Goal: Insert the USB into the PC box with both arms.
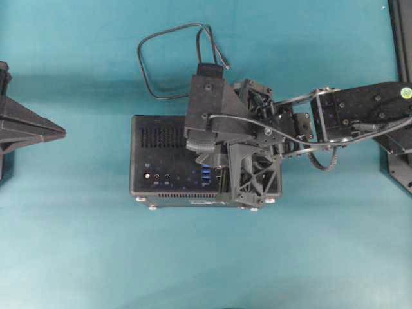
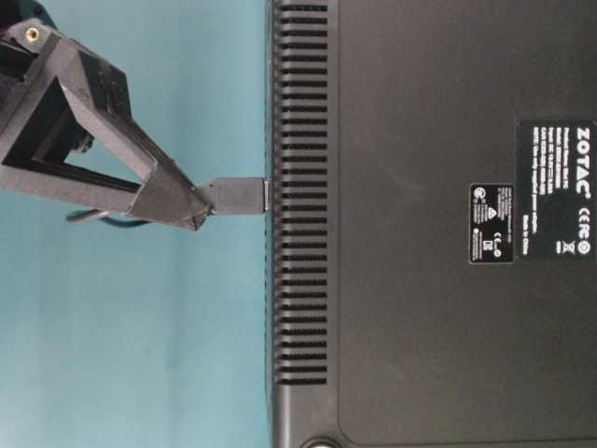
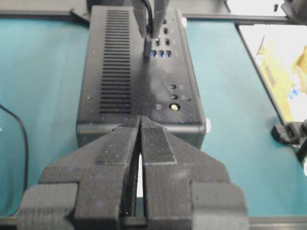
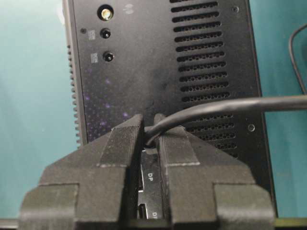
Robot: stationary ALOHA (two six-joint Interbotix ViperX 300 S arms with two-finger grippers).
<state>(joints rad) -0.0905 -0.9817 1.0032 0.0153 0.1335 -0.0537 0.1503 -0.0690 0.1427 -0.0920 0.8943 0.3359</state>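
Note:
The PC box point(image 1: 161, 161) lies on the teal table with its port face up. My right gripper point(image 1: 207, 161) reaches over it from the right, shut on the USB plug point(image 2: 238, 194). The plug's tip meets the port face point(image 2: 272, 194) at the blue sockets point(image 3: 160, 53); how deep it sits I cannot tell. The black cable point(image 4: 216, 106) leaves between the right fingers point(image 4: 175, 139) and loops on the table behind the box point(image 1: 149, 64). My left gripper point(image 3: 140, 120) is shut on nothing, pointing at the box's left end point(image 3: 139, 129), apart from it in the overhead view point(image 1: 63, 132).
Small silver feet point(image 1: 153, 206) line the box's near side. The right arm point(image 1: 360, 109) stretches in from the right edge, by a black frame post point(image 1: 400, 26). A slack stretch of cable point(image 3: 21, 139) lies on the table behind the box. Bright yellow clutter point(image 3: 278, 72) sits beyond the table edge.

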